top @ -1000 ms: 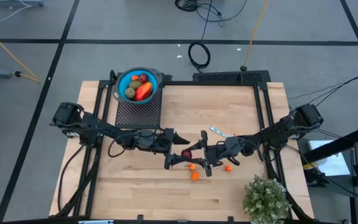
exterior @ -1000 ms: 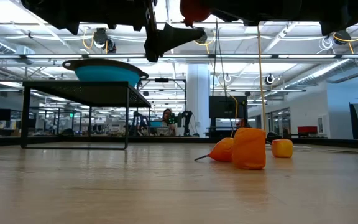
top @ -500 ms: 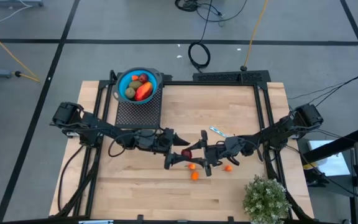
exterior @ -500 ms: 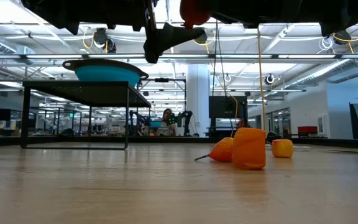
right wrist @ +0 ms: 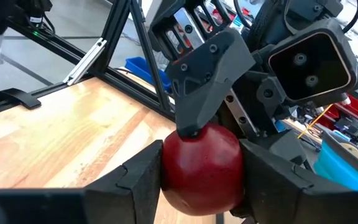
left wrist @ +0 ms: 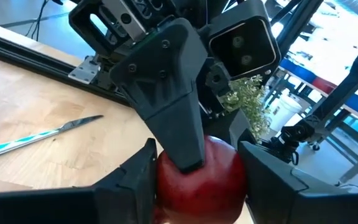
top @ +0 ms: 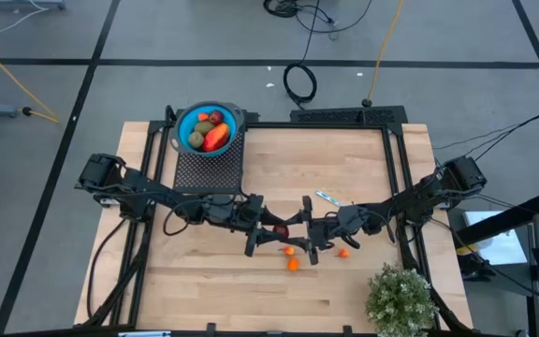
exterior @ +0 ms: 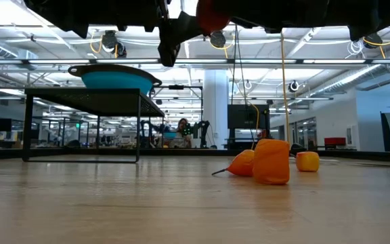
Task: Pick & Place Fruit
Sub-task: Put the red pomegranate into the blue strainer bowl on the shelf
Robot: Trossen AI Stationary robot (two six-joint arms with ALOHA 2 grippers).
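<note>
High view: left end effector and right end effector both grip the dark red fruit mid-table.

Both arms crowd table centre; orange fruits, utensil, plant nearby; front-left boards open.

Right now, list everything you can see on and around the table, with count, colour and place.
dark red fruit: one, held above the table's middle between both pincers.
small orange fruits: four, on the wood below the pincers.
bowl: one, blue, on a black mesh stand at the back left corner, holding red, orange and green-brown fruit.
utensil: one, silvery-blue, right of middle.
potted plant: one, green, front right corner.
table: one, light wood.
left pincer: closing on the dark red fruit.
right pincer: shut on the same fruit.
</note>
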